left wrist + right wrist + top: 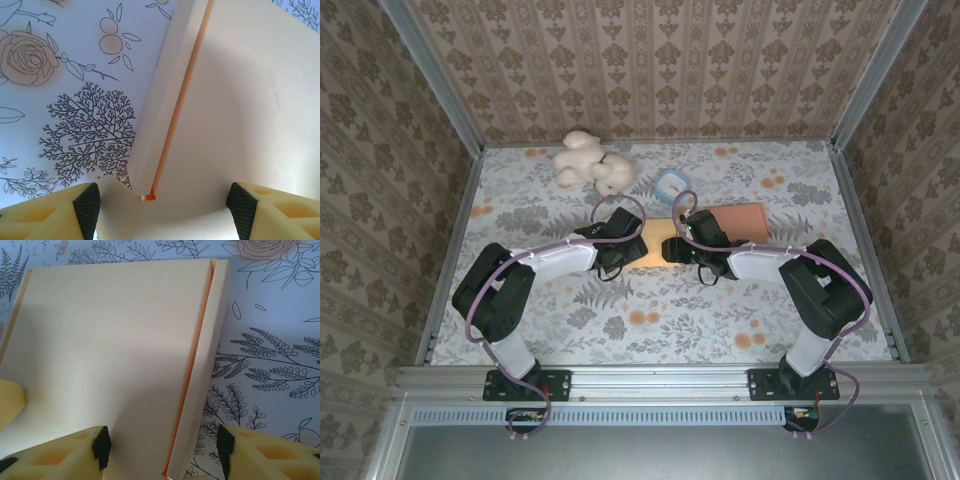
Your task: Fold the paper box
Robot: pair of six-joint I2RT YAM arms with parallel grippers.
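Observation:
The paper box [656,243] lies flat mid-table, cream inside, with a separate salmon piece to its right. My left gripper [632,250] stands at its left edge and my right gripper [673,250] at its right. In the left wrist view the left gripper [165,210] is open, its pads [88,207] wide either side of a raised side flap [167,95] and its corner. In the right wrist view the right gripper [163,447] is open astride the other raised side flap [205,375], beside the flat base panel [110,340]. Neither pad pair touches the card.
A white plush toy [590,163] and a blue ring [672,186] lie behind the box near the back wall. Patterned walls and a metal frame [455,250] bound the floral tablecloth [650,320] on three sides.

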